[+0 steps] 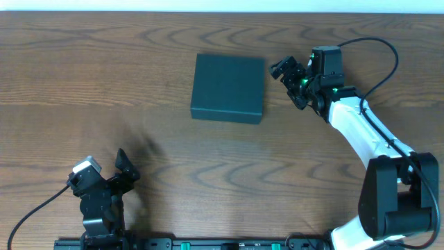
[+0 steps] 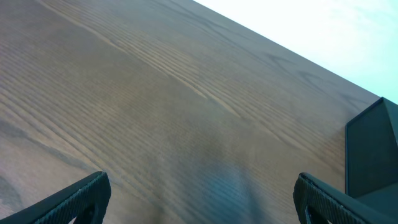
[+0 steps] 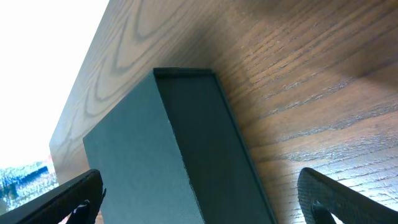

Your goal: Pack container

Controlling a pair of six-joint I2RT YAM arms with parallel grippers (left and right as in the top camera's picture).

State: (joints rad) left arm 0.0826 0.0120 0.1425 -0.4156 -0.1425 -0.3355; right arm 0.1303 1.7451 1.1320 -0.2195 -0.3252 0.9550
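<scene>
Right gripper (image 1: 288,81) hangs wide open, nothing in it, and the dark teal container (image 1: 228,87) sits just off its fingertips, lid apparently down, flat on the tabletop (image 1: 104,69). Left gripper (image 1: 126,169) is wide open and empty too, with the container well ahead of it and off to its right. The danger: come in low and the right gripper could shove the light box sideways instead of catching the lid edge.

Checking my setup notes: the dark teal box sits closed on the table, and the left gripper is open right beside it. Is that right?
Not quite. The gripper beside the container is the right gripper, not the left. The overhead view shows the left gripper open too, but far from it. The container is closed.
</scene>
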